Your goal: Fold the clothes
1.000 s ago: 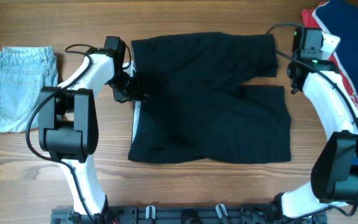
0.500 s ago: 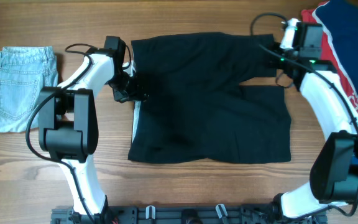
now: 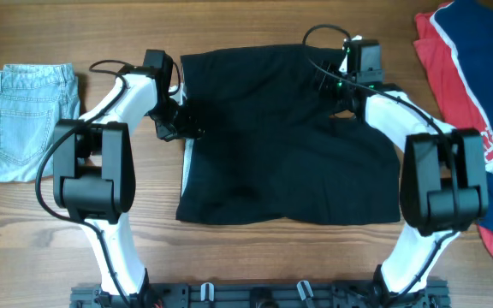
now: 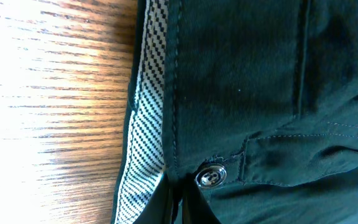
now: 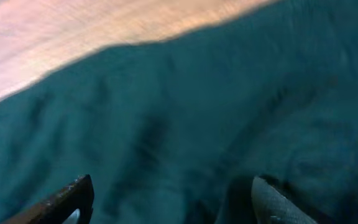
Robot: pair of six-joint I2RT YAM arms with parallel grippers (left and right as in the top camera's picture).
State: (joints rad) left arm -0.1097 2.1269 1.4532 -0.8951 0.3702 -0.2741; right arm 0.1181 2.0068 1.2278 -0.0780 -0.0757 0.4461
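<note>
Black shorts lie flat in the middle of the table, waistband to the left and legs to the right. My left gripper is shut on the waistband edge. The left wrist view shows its fingers pinching the dark cloth next to a metal button and the checked inner lining. My right gripper is over the upper leg of the shorts. In the right wrist view its fingers are spread wide just above the dark cloth, holding nothing.
Folded light-blue denim shorts lie at the far left. A red and blue garment is heaped at the right edge. Bare wooden table runs along the front.
My right arm has swung left from the end of the upper leg to over the shorts. The left gripper has not moved.
</note>
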